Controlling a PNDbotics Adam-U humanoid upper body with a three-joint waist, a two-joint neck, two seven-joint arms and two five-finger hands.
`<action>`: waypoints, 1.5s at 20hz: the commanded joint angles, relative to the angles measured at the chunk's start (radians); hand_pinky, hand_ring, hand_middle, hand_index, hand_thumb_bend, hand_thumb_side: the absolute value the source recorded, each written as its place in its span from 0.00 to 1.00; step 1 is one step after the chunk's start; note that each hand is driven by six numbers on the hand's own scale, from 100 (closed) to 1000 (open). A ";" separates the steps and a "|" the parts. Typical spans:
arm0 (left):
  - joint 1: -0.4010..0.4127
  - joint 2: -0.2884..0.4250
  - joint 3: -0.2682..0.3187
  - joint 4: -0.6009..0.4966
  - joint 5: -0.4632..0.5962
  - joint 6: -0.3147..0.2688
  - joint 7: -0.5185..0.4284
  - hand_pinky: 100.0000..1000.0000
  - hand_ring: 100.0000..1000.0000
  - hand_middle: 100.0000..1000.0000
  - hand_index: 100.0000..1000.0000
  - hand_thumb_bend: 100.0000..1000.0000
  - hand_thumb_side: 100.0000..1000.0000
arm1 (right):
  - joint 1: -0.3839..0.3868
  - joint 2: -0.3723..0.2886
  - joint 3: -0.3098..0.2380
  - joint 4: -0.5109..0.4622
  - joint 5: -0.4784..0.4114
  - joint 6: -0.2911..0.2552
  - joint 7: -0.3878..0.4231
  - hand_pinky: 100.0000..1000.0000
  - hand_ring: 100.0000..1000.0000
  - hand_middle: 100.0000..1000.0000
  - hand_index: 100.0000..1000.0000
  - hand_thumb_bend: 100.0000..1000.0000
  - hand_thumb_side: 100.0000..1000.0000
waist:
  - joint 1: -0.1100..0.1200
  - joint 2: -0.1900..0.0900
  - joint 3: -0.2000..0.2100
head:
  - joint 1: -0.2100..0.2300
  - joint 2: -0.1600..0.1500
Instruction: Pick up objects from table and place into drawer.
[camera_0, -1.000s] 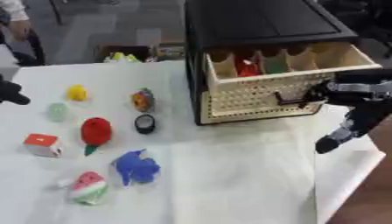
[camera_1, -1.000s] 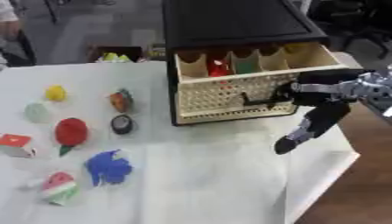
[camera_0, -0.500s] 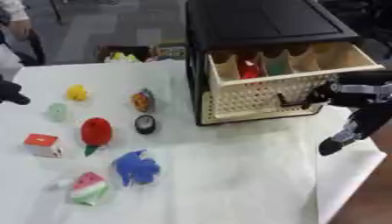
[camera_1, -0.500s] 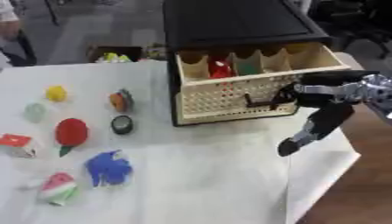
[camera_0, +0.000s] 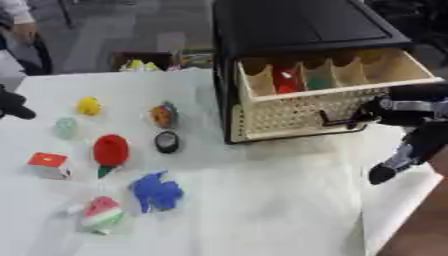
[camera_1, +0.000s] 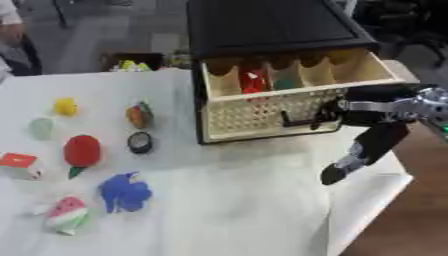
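White table (camera_0: 262, 210) is sitting in grey-floored room. Left hand (camera_0: 13, 105), fingers unclear, is showing at left edge. Eight toys (camera_0: 110, 150) are lying left of one pulled-out drawer (camera_0: 306, 107); right hand (camera_1: 350, 112) is curling on its handle (camera_1: 302, 120).

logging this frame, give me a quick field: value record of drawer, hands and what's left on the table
drawer: drawer open, red and green items inside
right hand: right hand at the drawer handle
left hand: left hand at the view's left edge
table: yellow toy, red strawberry, blue toy, watermelon slice, red cube, black ring
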 joint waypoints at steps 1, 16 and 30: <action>-0.014 0.019 0.006 -0.018 0.001 0.000 0.002 0.50 0.58 0.57 0.76 0.00 0.86 | -0.020 -0.041 -0.002 -0.037 -0.015 -0.001 -0.006 0.00 0.00 0.00 0.80 0.89 0.72 | -0.003 -0.016 0.001 | -0.002 -0.013; -0.014 0.021 0.008 -0.018 0.001 0.000 0.005 0.50 0.58 0.57 0.76 0.00 0.86 | 0.015 -0.050 -0.006 -0.076 -0.014 0.007 0.006 0.00 0.00 0.00 0.80 0.89 0.70 | -0.004 -0.018 -0.004 | -0.001 -0.016; -0.013 0.021 0.009 -0.018 -0.002 -0.002 0.004 0.50 0.58 0.57 0.76 0.00 0.86 | 0.043 -0.045 -0.016 -0.069 -0.015 0.013 0.020 0.00 0.00 0.00 0.79 0.88 0.68 | -0.002 -0.016 -0.008 | -0.001 -0.016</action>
